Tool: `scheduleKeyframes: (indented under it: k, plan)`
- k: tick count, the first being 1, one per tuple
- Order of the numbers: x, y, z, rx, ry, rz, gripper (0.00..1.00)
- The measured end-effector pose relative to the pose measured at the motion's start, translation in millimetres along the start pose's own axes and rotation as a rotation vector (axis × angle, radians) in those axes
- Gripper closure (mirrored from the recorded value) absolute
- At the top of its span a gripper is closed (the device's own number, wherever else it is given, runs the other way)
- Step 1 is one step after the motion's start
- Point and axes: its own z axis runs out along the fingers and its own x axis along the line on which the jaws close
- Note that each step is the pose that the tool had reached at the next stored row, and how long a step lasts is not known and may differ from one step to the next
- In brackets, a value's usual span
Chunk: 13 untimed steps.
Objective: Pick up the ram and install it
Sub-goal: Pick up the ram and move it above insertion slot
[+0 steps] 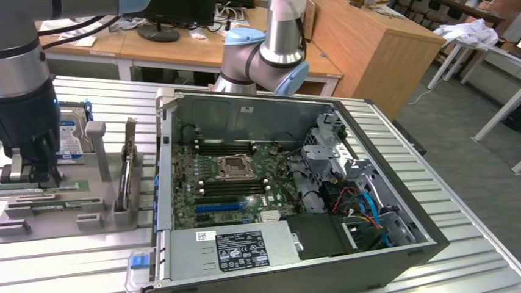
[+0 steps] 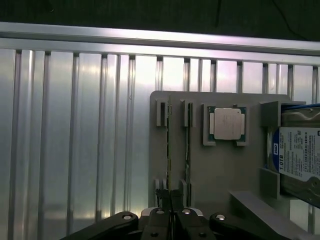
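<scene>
The ram (image 2: pixel 169 145) is a thin green stick held on edge above the slotted holders of a grey tray (image 2: pixel 215 175). My gripper (image 2: pixel 170 200) is shut, its two dark fingers pinched near the middle of this stick, which is lifted clear of the holders. A second stick (image 2: pixel 188 145) stands parallel beside it. In the exterior view my gripper (image 1: pixel 31 174) is above the tray (image 1: pixel 49 220) at the exterior view's left. The open computer case (image 1: pixel 285 201) lies to its right, with black memory slots (image 1: pixel 224 148) by the processor socket (image 1: pixel 236 166).
A processor chip (image 2: pixel 226 124) and a hard drive (image 2: pixel 300 160) also sit on the tray. In the case are a blue expansion slot (image 1: pixel 219 207), a power supply (image 1: pixel 236 250) and cables (image 1: pixel 358 201). Everything rests on a ribbed metal table (image 1: pixel 456 201).
</scene>
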Motion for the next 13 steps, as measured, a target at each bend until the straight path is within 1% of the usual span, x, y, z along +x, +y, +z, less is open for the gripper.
scheduleKeyframes:
  k: [8, 13]
  plan:
    - [-0.6, -0.5, -12.9, -0.0001, 0.0001, 0.0, 0.88]
    - [-0.9, -0.7, -19.0, -0.0001, 0.0002, 0.0, 0.88]
